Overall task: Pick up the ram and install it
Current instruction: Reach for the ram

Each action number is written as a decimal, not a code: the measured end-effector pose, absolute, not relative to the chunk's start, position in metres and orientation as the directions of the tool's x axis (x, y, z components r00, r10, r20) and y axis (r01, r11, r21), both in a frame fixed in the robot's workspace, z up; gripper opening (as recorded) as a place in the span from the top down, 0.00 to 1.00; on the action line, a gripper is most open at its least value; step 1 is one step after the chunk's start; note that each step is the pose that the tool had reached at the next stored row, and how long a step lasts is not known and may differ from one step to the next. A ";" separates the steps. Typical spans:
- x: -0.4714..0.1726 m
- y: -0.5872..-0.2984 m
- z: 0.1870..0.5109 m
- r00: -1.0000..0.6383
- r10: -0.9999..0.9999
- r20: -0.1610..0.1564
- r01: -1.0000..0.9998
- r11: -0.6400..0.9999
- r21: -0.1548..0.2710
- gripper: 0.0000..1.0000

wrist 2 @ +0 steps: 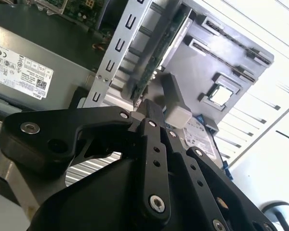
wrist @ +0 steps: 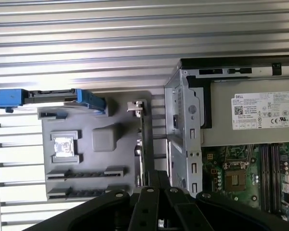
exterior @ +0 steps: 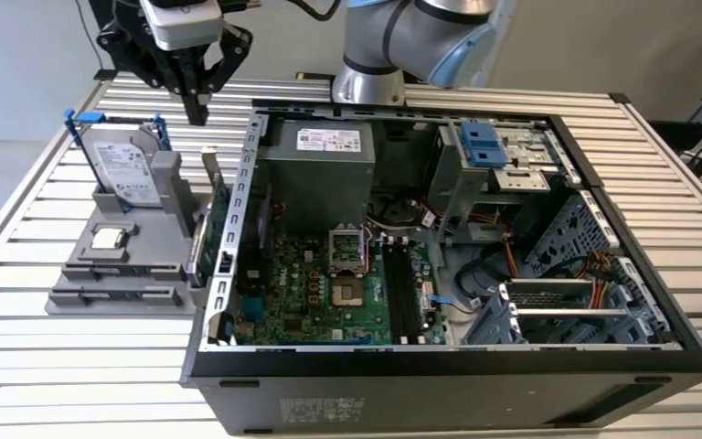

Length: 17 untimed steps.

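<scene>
The ram is the thin dark sticks standing on edge in the low slots at the near end of the grey holder, beside the open computer case. It appears edge-on in both wrist views. My gripper hangs above the far end of the holder, well above the ram and touching nothing. Its fingers are pressed together with nothing between them, as both wrist views confirm. Inside the case, the black memory slots lie on the green motherboard.
A silver hard drive with blue rails stands upright in the holder, and a processor chip lies in front of it. The grey power supply fills the case's far corner. Cables and a drive cage occupy the exterior view's right.
</scene>
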State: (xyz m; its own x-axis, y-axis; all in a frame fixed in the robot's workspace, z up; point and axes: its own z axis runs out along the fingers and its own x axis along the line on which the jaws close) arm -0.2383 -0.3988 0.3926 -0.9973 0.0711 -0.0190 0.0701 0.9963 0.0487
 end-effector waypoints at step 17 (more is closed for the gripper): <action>-0.277 -0.399 0.392 -0.997 0.071 -0.019 0.070 0.996 0.049 1.00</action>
